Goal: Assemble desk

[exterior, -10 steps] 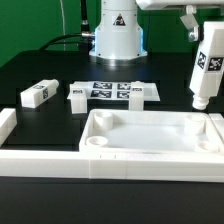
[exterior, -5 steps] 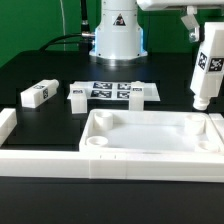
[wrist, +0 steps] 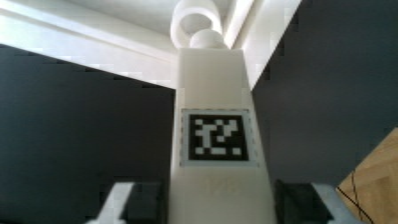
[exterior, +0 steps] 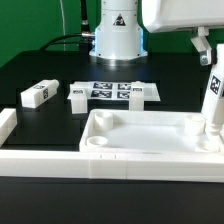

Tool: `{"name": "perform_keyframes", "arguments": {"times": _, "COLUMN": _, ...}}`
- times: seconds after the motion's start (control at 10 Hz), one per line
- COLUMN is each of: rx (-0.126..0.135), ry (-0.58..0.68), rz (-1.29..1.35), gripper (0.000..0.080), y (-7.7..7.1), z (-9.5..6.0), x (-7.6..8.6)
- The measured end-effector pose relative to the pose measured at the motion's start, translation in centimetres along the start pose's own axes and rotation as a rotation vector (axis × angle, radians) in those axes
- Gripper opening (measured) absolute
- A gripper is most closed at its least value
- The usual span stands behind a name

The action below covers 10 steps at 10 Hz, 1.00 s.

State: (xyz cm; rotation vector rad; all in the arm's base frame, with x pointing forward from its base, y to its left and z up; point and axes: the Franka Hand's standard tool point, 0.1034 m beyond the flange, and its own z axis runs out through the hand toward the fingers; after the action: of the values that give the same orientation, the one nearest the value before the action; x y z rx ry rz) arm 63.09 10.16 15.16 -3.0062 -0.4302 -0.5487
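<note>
The leg (exterior: 213, 98) has lowered, nearly upright, to the near corner of the desk top (exterior: 150, 130); arm (exterior: 180, 15) overhead, jaws grasping it.

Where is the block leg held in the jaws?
Exterior view's right: the white plastic block leg stands nearly upright at the near right corner of the white tray-like top.

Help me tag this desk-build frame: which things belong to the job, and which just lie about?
Job: desk top, held leg, pincer, loose leg, second loose leg.
Lying about: marker board, white border rail.
</note>
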Motion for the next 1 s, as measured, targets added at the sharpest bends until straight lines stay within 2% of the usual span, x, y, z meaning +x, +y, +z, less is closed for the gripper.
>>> {"name": "perform_keyframes", "arguments": {"times": 0.3, "rx": 0.000, "ry": -0.001, "rz": -0.004, "gripper": 0.0288, "y": 0.0, "z": 0.3, "x": -0.2}}
{"name": "perform_keyframes", "arguments": {"times": 0.6, "rx": 0.002, "ry": -0.009, "rz": -0.010, "gripper": 0.0288, "y": 0.2, "z": 1.5, "x": -0.6}}
{"name": "perform_keyframes", "arguments": {"times": 1.0, "rx": 0.004, "ry": -0.015, "rz": -0.010, "gripper": 0.0288, "y": 0.2, "z": 1.8, "x": -0.8}}
